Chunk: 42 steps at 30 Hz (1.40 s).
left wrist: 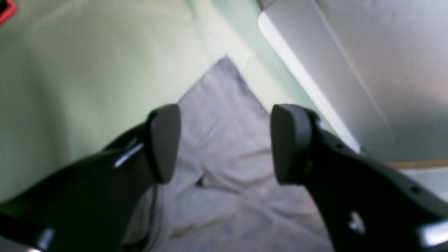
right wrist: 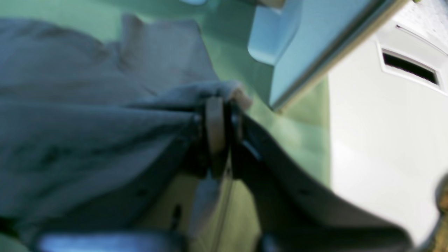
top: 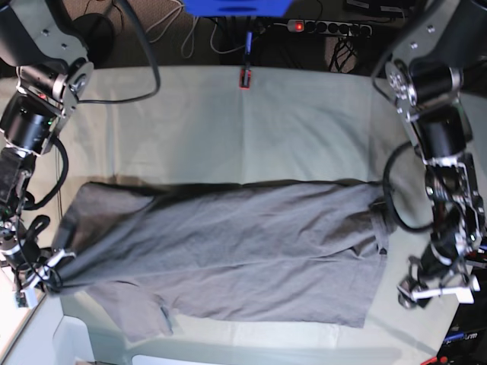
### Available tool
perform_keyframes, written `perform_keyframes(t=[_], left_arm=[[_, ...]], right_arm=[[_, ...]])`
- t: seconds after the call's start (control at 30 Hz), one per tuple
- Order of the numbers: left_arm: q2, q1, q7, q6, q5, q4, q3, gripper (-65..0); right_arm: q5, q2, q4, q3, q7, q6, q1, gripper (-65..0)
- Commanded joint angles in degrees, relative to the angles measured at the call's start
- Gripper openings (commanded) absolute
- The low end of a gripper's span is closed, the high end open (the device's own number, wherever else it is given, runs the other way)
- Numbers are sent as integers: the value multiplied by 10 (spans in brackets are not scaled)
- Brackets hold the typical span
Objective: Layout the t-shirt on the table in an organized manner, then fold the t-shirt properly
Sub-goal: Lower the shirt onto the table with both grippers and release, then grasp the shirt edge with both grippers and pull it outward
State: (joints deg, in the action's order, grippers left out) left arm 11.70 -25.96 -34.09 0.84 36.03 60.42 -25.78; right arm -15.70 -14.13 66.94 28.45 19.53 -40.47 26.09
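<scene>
1. I count one t-shirt (top: 228, 251), grey, on the table (top: 304, 122).
2. One table, under one pale green cloth.
3. Two arms in my base view, each with one gripper: left gripper (left wrist: 224, 143), right gripper (right wrist: 224, 133).
4. Two pads visible on the left gripper.
5. One red clamp (top: 246, 77) at the far table edge; a second red piece shows in a corner of the left wrist view.
6. One power strip (top: 327, 27) beyond the table.

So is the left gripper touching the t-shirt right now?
Apart. In the left wrist view the left gripper has its fingers spread wide, with the t-shirt lying below.
</scene>
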Motion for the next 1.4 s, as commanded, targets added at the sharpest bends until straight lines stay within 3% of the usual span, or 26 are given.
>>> perform_keyframes(t=[0.0,0.13,0.23,0.33,0.47,0.8,1.1,1.17,1.37], left_arm=[[7,-3,7,-3,3,11,-2,-220],[7,45,8,-3,3,25,-3,-217],[6,101,12,-5,3,55,-3,-217],[-5,142,12,-6,3,69,-2,-217],[-10,165,12,-6,-1,65,1,-217],[-10,124,13,-6,-3,-38,2,-217],[-10,111,13,-6,0,-62,78,-222],[-10,111,13,-6,-3,-62,82,-271],[-8,111,13,-6,-3,-62,81,-613]], right_arm=[[2,-12,4,3,-16,5,9,-527],[3,-12,-2,5,-16,5,-2,-406],[3,-12,0,6,-16,5,-23,-362],[3,-11,22,30,-16,5,-53,-361],[3,26,85,73,-16,5,-101,-361],[3,94,201,82,-16,5,-223,-361],[3,100,167,83,-16,5,-259,-360],[3,99,147,83,-15,5,-258,-360],[3,96,60,81,-18,5,-236,-359]])
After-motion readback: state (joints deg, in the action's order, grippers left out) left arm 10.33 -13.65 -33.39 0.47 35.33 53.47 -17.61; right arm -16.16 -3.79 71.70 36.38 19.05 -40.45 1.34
